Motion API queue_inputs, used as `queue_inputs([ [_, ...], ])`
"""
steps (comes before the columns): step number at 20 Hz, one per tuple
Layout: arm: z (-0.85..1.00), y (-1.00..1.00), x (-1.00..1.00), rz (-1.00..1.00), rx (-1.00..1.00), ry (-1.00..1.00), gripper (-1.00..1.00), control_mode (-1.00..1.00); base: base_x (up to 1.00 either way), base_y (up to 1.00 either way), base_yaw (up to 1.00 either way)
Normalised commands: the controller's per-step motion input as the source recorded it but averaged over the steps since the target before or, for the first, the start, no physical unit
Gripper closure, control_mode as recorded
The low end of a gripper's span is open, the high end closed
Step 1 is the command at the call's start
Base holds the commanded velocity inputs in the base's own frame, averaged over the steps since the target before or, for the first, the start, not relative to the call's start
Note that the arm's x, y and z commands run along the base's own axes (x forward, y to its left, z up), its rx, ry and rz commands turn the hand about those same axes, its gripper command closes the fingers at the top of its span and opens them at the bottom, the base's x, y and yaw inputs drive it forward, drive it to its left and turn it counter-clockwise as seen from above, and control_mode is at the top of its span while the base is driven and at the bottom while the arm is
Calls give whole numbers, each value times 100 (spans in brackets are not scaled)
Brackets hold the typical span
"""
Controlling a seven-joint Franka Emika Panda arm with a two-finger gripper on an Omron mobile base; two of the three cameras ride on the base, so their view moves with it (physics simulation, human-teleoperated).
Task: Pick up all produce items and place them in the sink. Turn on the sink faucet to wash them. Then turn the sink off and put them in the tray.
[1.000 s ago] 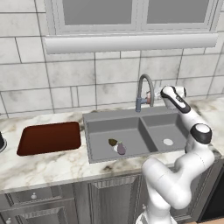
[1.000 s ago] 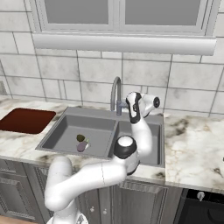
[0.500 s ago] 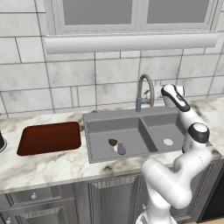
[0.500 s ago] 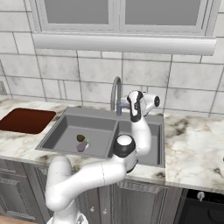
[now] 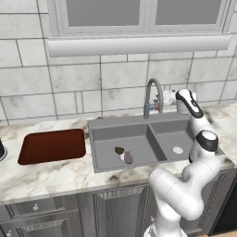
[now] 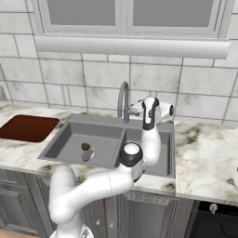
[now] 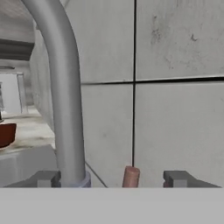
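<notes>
We see marble countertop (image 5: 46, 178), grey tile backsplash (image 5: 69, 90), window sill (image 5: 139, 45), grey cabinet drawers (image 5: 37, 208) below, dark oven (image 6: 214, 218) at right.

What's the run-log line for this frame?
phase: reaching faucet handle | gripper: open, beside sink faucet base | eggplant, olive-brown item: in left basin of sink | tray: empty

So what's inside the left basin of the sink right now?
In the sink's left basin lie the purple eggplant and the smaller olive-brown item, close together. They cover much of that basin's pale drain. No water is visible running from the faucet.
</notes>
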Motion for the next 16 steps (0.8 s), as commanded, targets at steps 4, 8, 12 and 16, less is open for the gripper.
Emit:
queue_inputs([
  [4,1,-30,5,13,1,-4,-100,-100,0,0,0],
  [8,9,-29,0,11,0,-3,-100,-100,0,0,0],
  [12,17,-27,0,9,0,-6,-100,-100,0,0,0],
  [16,27,-26,0,8,0,-11,-100,-100,0,0,0],
])
